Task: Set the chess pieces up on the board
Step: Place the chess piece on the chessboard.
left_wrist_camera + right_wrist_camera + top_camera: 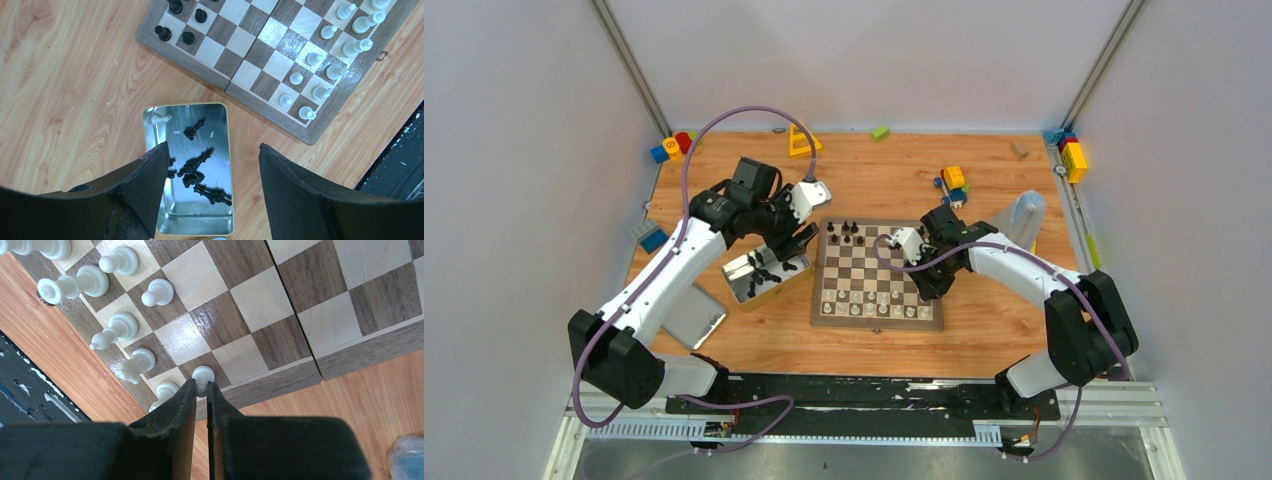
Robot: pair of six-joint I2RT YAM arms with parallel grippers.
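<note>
The board (879, 322) lies mid-table, with white chess pieces (874, 300) along its near rows and a few black ones (849, 232) at the far left. My right gripper (201, 385) is shut on a white pawn (203, 374) standing one square beyond the near right corner square; in the top view this gripper (924, 285) is low over that spot. My left gripper (212, 147) hangs open above the silver tin (195, 207), nothing between its fingers. Several black pieces (197, 162) and one white piece (160, 119) lie in the tin.
The tin's flat lid (694, 315) lies at the near left. Toy blocks sit at the back left (672, 147), behind the board (954, 180) and along the right edge (1074, 155). A clear bluish container (1024, 215) stands right of the board.
</note>
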